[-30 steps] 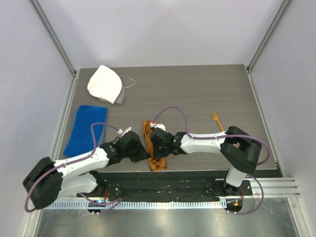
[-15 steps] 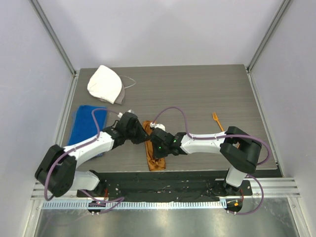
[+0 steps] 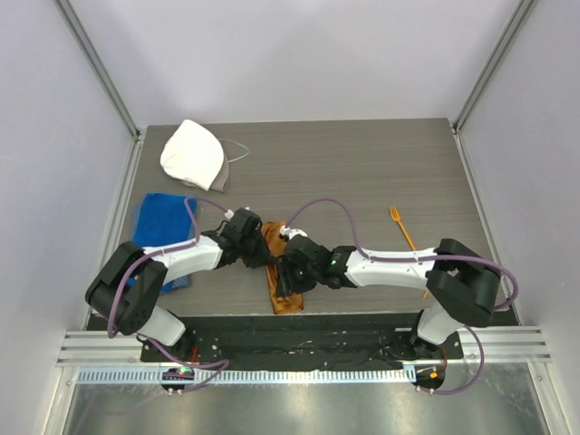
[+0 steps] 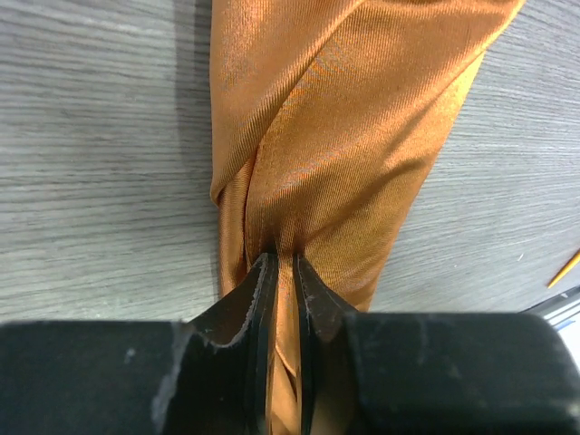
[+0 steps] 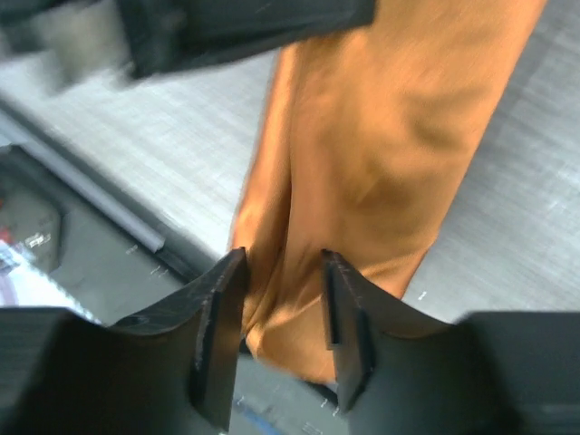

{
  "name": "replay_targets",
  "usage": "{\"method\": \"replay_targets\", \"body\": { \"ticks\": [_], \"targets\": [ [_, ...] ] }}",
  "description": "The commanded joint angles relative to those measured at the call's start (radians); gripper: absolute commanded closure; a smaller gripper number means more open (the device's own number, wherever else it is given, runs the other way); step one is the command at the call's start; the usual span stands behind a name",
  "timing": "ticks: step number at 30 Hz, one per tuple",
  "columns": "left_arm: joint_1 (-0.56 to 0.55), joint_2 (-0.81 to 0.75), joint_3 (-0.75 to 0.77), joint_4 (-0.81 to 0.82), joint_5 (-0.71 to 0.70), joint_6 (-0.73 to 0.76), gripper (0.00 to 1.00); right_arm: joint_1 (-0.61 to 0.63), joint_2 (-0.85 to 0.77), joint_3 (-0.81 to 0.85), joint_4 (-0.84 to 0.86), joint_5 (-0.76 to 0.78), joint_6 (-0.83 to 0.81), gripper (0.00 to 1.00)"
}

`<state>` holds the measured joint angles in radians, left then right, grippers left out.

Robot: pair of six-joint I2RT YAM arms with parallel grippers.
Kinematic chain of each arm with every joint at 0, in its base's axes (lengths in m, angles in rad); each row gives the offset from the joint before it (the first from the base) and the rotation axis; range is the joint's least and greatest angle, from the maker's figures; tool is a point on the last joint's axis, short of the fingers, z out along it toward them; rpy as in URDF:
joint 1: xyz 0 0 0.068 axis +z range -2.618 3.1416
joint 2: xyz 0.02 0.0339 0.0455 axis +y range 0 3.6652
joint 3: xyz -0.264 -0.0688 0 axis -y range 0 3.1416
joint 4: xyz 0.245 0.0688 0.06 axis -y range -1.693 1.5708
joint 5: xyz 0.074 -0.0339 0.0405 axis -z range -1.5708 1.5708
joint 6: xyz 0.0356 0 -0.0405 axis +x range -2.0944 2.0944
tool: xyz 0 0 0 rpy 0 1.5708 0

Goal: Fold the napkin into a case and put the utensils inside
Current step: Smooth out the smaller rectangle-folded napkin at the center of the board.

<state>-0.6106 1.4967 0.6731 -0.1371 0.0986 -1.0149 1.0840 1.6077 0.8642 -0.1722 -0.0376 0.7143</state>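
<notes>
So the napkin (image 3: 290, 299), folded into a skinny strip, lies by the table's (image 3: 362, 172) front edge, with the left gripper (image 4: 279, 263) pinching a fold of it, the right gripper (image 5: 283, 256) spread open straddling its near end, and the fork (image 3: 399, 227) well off right.

From above, the left gripper (image 3: 261, 256) and right gripper (image 3: 288, 279) cover the middle of the rust-orange folded cloth strip (image 3: 290, 304). The left arm (image 3: 181, 258) hides part of the blue towel (image 3: 154, 213). The thin orange plastic fork (image 3: 397, 220) loses its handle end behind the right arm (image 3: 390, 267). The left wrist view crops the strip at the top edge; the right wrist view is blurred at top left.
</notes>
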Motion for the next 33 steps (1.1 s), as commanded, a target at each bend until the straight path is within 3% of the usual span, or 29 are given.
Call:
{"method": "replay_targets", "body": {
  "ticks": [1, 6, 10, 19, 25, 29, 33],
  "targets": [
    [0.012, 0.019, 0.011, 0.002, -0.063, 0.055, 0.84, -0.016, -0.127, -0.020, 0.056, -0.073, 0.005, 0.50],
    [0.014, -0.007, 0.002, -0.007, -0.073, 0.053, 0.85, -0.041, -0.150, -0.045, 0.106, -0.105, 0.010, 0.47],
    [0.015, -0.024, 0.006, -0.019, -0.066, 0.053, 0.85, -0.044, -0.066, -0.045, 0.167, -0.151, 0.010, 0.48],
    [0.015, -0.035, 0.006, -0.035, -0.069, 0.049, 0.85, -0.041, 0.055, -0.131, 0.407, -0.245, 0.085, 0.63],
    [0.017, -0.033, -0.001, -0.025, -0.065, 0.042, 0.85, -0.065, -0.061, -0.146, 0.384, -0.268, 0.080, 0.60],
    [0.017, -0.042, -0.003, -0.030, -0.065, 0.045, 0.85, -0.137, -0.149, -0.140, 0.329, -0.249, 0.059, 0.54],
    [0.017, -0.058, -0.004, -0.036, -0.065, 0.049, 0.85, -0.272, -0.163, -0.122, 0.316, -0.234, 0.065, 0.55]
  ]
}}
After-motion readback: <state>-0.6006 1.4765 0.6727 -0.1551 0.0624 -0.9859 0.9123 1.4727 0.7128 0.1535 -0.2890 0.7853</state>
